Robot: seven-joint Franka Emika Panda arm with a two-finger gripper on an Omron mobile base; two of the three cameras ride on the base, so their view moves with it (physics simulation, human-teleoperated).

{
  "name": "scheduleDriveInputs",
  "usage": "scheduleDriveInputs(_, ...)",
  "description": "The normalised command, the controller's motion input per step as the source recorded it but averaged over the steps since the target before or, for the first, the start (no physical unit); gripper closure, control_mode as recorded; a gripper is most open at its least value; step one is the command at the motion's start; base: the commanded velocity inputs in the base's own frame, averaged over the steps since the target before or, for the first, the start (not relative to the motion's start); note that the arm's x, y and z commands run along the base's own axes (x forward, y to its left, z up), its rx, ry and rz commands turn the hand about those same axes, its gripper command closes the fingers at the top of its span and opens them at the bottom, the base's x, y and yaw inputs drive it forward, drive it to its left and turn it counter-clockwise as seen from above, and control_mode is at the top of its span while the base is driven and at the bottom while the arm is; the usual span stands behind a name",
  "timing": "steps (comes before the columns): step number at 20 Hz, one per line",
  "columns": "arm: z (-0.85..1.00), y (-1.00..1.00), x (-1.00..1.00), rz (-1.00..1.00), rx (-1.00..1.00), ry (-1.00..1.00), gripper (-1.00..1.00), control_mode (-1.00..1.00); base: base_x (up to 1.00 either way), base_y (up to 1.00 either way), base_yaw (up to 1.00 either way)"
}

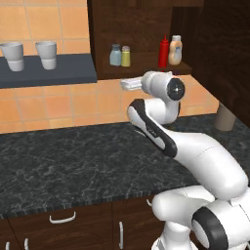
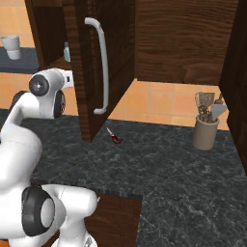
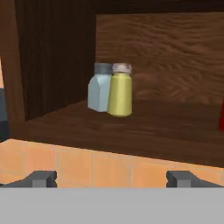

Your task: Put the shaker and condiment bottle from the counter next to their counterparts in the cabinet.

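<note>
Shaker [image 3: 120, 90] and red bottle [image 1: 163, 52] stood beside their neighbours in the cabinet [image 1: 141, 29], hand [image 3: 111, 178] spread empty, nothing left.

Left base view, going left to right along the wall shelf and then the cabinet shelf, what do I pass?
First white cup → second white cup → grey-blue shaker → yellow-green shaker → red condiment bottle → tan bottle with white cap.

You see a yellow-green shaker [image 3: 120, 94] beside a grey-blue shaker [image 3: 100, 87], a red bottle [image 1: 163, 52], a tan bottle [image 1: 175, 50], a dark brown cabinet [image 3: 166, 48], and a black-grey marbled table [image 1: 73, 166].
</note>
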Motion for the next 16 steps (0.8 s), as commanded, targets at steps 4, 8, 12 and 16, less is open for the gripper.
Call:
scheduleDriveInputs(4,-1.0,-0.14,-1.0,-0.07,0.0,-0.26,-1.0,-1.0,0.0,0.0,0.0)
scheduleDriveInputs(8,-1.0,-0.04,-1.0,-0.08,0.0,-0.19,-1.0,-1.0,0.0,0.0,0.0)
scheduleDriveInputs(12,-0.58,0.0,-0.76,-0.06,0.0,-0.07,-1.0,-1.0,0.0,0.0,0.0)
scheduleDriveInputs(16,0.0,0.0,0.0,0.0,0.0,0.0,-1.0,-1.0,0.0,0.0,0.0)
